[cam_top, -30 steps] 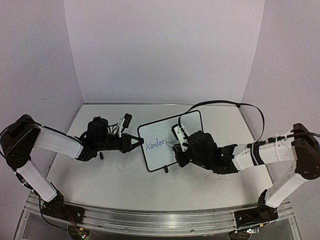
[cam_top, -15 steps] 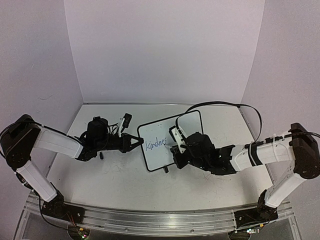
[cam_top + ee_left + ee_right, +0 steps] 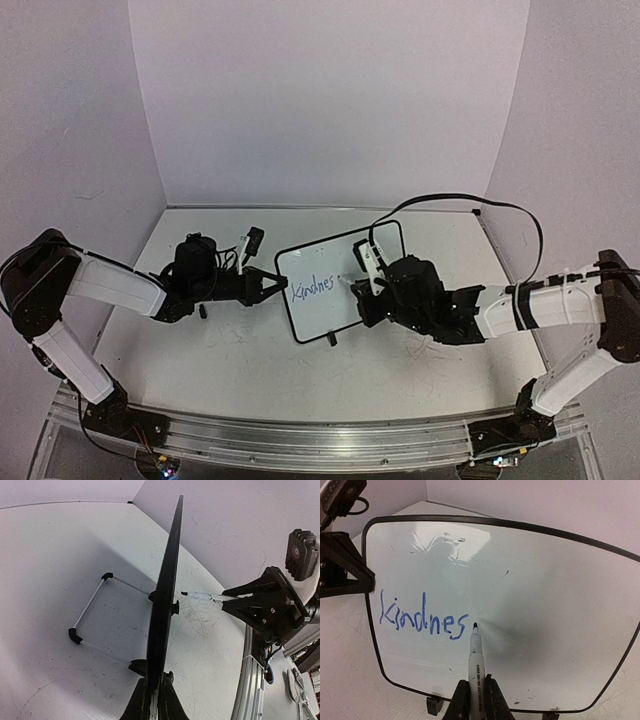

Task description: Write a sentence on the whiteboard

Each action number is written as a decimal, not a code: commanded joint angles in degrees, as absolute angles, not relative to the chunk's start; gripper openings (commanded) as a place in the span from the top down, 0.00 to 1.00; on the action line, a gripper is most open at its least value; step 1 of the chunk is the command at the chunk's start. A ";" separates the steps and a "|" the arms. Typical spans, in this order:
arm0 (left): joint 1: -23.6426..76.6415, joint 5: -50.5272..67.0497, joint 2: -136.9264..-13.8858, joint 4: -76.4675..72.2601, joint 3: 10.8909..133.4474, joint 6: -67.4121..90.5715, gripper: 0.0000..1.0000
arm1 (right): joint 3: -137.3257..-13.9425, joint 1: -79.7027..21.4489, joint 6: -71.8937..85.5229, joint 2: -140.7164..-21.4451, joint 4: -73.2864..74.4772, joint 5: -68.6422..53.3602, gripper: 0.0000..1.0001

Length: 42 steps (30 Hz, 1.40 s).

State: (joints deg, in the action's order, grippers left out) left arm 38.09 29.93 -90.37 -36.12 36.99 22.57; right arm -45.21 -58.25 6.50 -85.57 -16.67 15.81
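Scene: two arms share one job, with the left gripper (image 3: pixel 272 284) steadying the whiteboard (image 3: pixel 322 312) and the right gripper (image 3: pixel 368 290) writing on it.
Whiteboard: it stands upright at mid-table on its stand (image 3: pixel 95 615), its face turned towards the right arm.
Left gripper: it is closed on the board's frame at the 9 o'clock edge, one finger on each side.
Right gripper: it is clamped around a white marker (image 3: pixel 476 655) that comes up from 6 o'clock in the wrist view.
Sentence: only "Kindnes" (image 3: pixel 422 615) is written in blue, at the 9 o'clock side of the face. The marker tip sits just to the 3 o'clock side of the last letter.
Risk, push: too much pressure from the tip would probably tilt or slide the light board, because only an edge pinch and the stand resist it.
Risk, contact: too little pressure would probably break the stroke and leave the next letter faint.
Risk, slant: the line sinks towards 4 o'clock, so the remaining words may crowd the lower frame.
Risk, grip: the marker could twist in the closed fingers and smear the fresh ink.
Left wrist view only: it shows the board (image 3: pixel 165 590) edge-on, the stand behind it and the marker (image 3: pixel 202 596) meeting the face nearly square. Whether the tip touches is unclear.
Right wrist view only: it shows the legible lettering and the bare space (image 3: pixel 545 605) left for the rest.
Top view only: it shows both arms and the tabletop (image 3: pixel 220 340).
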 commanded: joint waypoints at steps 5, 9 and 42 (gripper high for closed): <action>37.88 30.62 -89.39 -35.31 37.41 22.32 1.00 | -47.60 -58.09 6.13 -87.67 -18.72 17.43 1.00; 37.88 30.60 -89.31 -35.29 37.30 22.39 1.00 | -48.10 -58.05 5.86 -87.97 -19.11 17.85 1.00; 37.88 30.42 -88.96 -35.29 37.18 22.06 1.00 | -46.36 -58.10 6.66 -89.42 -17.07 16.43 1.00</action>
